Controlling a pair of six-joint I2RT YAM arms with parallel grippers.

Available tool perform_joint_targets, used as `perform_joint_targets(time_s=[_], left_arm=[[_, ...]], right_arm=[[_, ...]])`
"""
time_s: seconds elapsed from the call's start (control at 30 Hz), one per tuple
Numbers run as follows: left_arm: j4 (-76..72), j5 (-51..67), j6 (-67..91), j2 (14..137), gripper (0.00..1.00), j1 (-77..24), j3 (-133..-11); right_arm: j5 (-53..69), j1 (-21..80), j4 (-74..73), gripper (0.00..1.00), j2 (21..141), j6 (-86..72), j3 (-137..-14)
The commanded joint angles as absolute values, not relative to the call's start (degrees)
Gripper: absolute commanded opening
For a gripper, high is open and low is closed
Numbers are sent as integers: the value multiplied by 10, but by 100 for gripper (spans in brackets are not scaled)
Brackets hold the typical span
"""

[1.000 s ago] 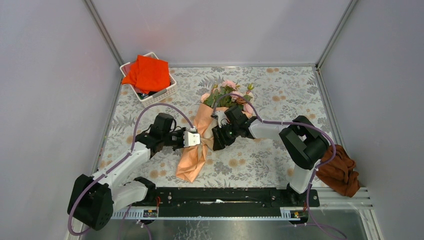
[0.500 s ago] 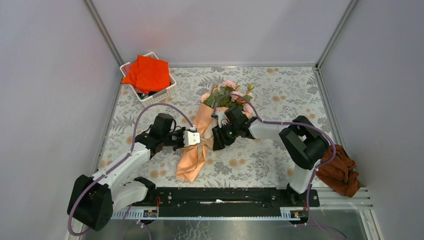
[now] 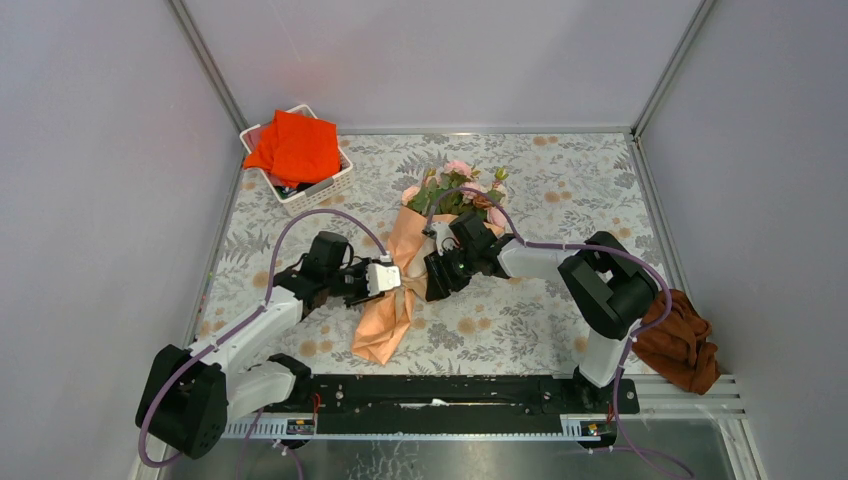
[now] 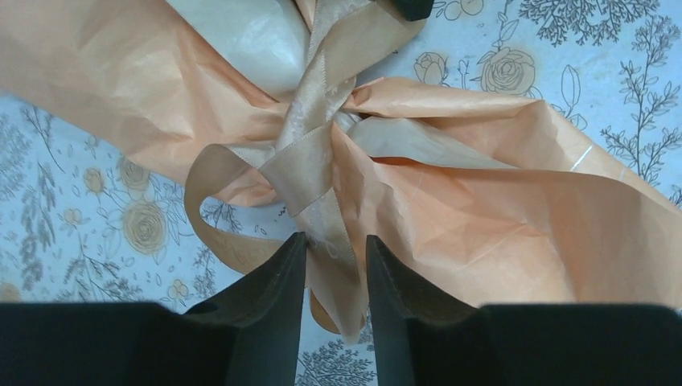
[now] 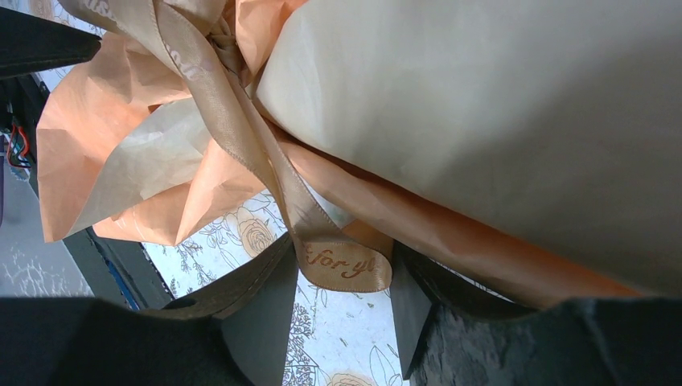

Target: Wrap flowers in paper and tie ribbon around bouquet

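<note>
From above, the bouquet (image 3: 398,300), small pink roses with green leaves in a creased peach-orange paper cone, lies across the middle of the floral-patterned table (image 3: 560,180), blooms pointing away from the arm bases. The left gripper (image 3: 392,280) and the right gripper (image 3: 428,282) flank its pinched waist from either side. The left one has eased slightly back from where it sat a second ago. In the left wrist view, the narrow tan-beige satin-sheened ribbon (image 4: 310,161) is crossed into a knot around the gathered paper (image 4: 482,209). One tail runs loosely down between the left fingers, which now stand apart, so this gripper has just let go. In the right wrist view, the jaws are also parted, and a printed loop of the ribbon spans the gap, touching both fingers. By my reading the knot is made but the bow is still being worked, with ribbon left for the left gripper to handle.
</note>
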State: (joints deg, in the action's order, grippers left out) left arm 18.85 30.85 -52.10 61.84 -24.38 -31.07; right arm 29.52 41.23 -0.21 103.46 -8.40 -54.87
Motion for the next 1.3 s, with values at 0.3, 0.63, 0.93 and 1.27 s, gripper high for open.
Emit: perform_joint_targets(time_s=[0.3,0.63,0.93,1.27], left_arm=[[161,212,-484,623,31,-242,-331],[224,226,-528,630,28,-209,-350],[264,252,-539,625,0,-208,-361],[335,284,-521,594,0,-207,-415]], right_arm=[[283,420,-22,51,1027,-75,-544],[288,420,-18,50,1031,-71,-542],[287,420,-20,50,1030,-70,-540],[299,421,-10,54,1027,-76,-533]])
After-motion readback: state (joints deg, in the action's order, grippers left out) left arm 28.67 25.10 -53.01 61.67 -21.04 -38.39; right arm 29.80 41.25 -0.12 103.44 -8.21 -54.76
